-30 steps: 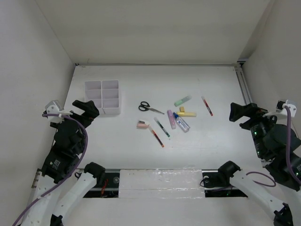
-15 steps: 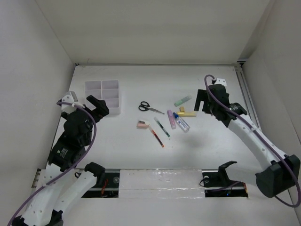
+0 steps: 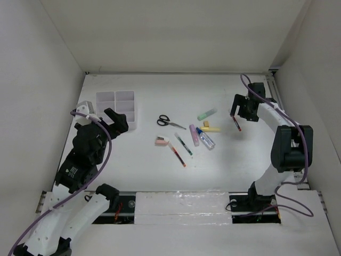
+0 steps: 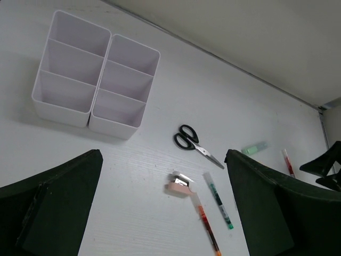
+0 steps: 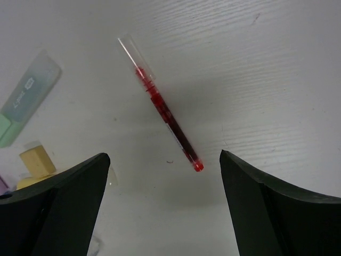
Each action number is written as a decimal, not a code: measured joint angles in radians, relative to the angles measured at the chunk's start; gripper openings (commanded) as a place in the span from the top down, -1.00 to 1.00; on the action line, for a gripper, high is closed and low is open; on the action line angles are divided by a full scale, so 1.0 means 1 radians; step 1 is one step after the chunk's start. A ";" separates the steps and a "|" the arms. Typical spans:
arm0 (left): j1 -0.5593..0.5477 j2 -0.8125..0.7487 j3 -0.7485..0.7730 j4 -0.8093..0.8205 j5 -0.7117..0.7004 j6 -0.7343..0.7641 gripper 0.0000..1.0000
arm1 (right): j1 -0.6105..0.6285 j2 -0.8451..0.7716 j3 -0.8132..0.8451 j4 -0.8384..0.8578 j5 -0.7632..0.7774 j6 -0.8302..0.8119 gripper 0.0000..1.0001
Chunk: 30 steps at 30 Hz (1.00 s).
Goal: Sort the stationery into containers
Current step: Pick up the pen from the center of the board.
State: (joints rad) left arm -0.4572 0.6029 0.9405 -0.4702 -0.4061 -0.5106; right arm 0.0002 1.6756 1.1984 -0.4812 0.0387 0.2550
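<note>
Seen from the right wrist, the green highlighter [image 5: 24, 98] is cut off by the frame's left edge, its label too small to read, and the yellow highlighter [image 5: 35, 160] sits partly behind a finger. The right gripper [image 5: 164, 157] hangs with jaws spread wide over a red pen [image 5: 162, 114] lying loose between the fingers, touching neither. The left gripper [image 4: 163, 154], equally wide and holding nothing, hovers near the white six-part tray [image 4: 114, 124]. Scissors [image 4: 194, 144] and an eraser [image 4: 178, 186] lie mid-table. The table [image 3: 160, 90] is white, faintly grained, boxed in by plain white walls [image 3: 160, 32].
</note>
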 measured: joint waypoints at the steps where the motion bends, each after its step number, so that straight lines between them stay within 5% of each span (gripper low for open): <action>1: 0.000 -0.006 0.000 0.003 0.004 0.002 -1.00 | -0.007 0.027 0.011 -0.002 -0.006 -0.008 -0.77; 20: 0.000 -0.050 0.000 0.010 -0.007 0.006 -1.00 | 0.018 0.262 0.143 -0.148 0.062 -0.044 -0.28; 26: 0.000 -0.048 0.000 0.010 -0.013 0.006 -1.00 | 0.028 0.272 0.156 -0.154 0.060 -0.058 0.64; 28: 0.000 -0.048 0.000 0.010 -0.013 0.006 -1.00 | 0.027 0.275 0.161 -0.159 0.061 -0.057 0.72; 30: 0.000 -0.048 0.000 0.010 -0.013 0.006 -1.00 | 0.028 0.276 0.163 -0.164 0.063 -0.062 1.00</action>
State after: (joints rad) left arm -0.4572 0.5549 0.9405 -0.4606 -0.4194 -0.5045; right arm 0.0280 1.9514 1.3609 -0.6449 0.1017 0.1928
